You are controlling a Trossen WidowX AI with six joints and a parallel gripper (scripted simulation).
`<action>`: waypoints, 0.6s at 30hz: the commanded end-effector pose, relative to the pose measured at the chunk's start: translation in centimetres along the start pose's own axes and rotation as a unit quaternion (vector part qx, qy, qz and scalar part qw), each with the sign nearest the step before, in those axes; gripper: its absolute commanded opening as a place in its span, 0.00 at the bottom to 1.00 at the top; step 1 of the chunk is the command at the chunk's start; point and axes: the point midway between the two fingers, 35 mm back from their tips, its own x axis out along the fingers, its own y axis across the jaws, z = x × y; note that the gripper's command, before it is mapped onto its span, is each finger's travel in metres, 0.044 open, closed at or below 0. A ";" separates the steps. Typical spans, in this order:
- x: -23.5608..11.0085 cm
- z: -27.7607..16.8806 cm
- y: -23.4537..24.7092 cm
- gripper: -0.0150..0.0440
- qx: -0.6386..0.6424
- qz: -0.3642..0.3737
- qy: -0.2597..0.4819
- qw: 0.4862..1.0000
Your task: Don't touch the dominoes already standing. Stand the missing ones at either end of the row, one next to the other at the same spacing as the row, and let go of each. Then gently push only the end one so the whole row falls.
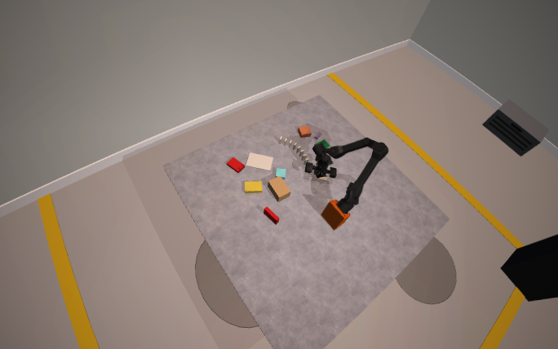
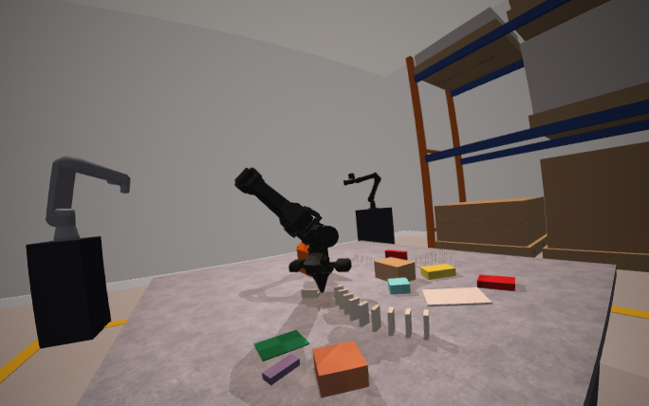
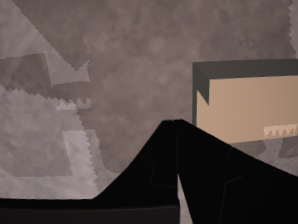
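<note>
A curved row of several cream dominoes point(image 1: 294, 147) point(image 2: 375, 317) stands on the grey table point(image 1: 329, 254) point(image 2: 191, 316). One loose cream domino point(image 2: 309, 291) point(image 1: 324, 178) point(image 3: 253, 110) lies flat on the table just past the row's near-arm end. My gripper point(image 2: 321, 286) point(image 1: 321, 174) point(image 3: 172, 129) is shut and empty. It points down, with its tip close to the table, right beside the flat domino and a short way from the row's end domino point(image 2: 339, 292). In the wrist view the flat domino lies just right of the fingertips.
An orange box point(image 2: 341, 367) point(image 1: 304, 131), a green flat piece point(image 2: 281, 344) and a purple block point(image 2: 280, 368) lie beside the row's other end. A tan box point(image 2: 394, 267), cyan block point(image 2: 398, 285), yellow block point(image 2: 437, 270), cream sheet point(image 2: 455, 295) and two red blocks point(image 2: 495, 282) point(image 2: 396, 254) lie on the row's other side.
</note>
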 end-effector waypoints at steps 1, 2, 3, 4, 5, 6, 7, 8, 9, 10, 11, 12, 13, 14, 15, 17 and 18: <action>0.9 -0.3 -0.1 0.25 -0.006 0.001 -0.001 1.000; 0.9 -0.3 -0.1 0.25 -0.006 0.001 -0.001 1.000; 0.9 -0.3 -0.2 0.25 -0.006 0.001 -0.001 1.000; 0.9 -0.2 -0.3 0.25 -0.006 0.001 0.000 1.000; 0.9 -0.2 -0.5 0.25 -0.006 0.001 0.000 1.000; 0.9 -0.2 -0.7 0.25 -0.006 0.001 0.000 1.000; 0.9 -0.2 -0.8 0.25 -0.006 0.001 0.000 1.000; 0.9 -0.2 -1.0 0.25 -0.006 0.001 0.000 1.000; 0.9 -0.2 -1.2 0.25 -0.006 0.001 0.000 1.000; 0.9 -0.2 -1.3 0.25 -0.006 0.001 0.000 1.000; 0.9 -0.1 -1.5 0.25 -0.006 0.001 0.000 1.000; 0.9 -0.1 -1.7 0.25 -0.006 0.002 0.000 1.000; 0.9 -0.1 -1.8 0.25 -0.006 0.002 0.000 1.000; 0.9 -0.1 -2.0 0.25 -0.006 0.001 0.000 1.000; 0.9 -0.1 -2.1 0.25 -0.006 0.001 0.000 1.000; 0.9 -0.1 -2.5 0.25 -0.006 0.001 0.000 1.000; 0.9 -0.1 -2.6 0.25 -0.006 0.001 0.000 1.000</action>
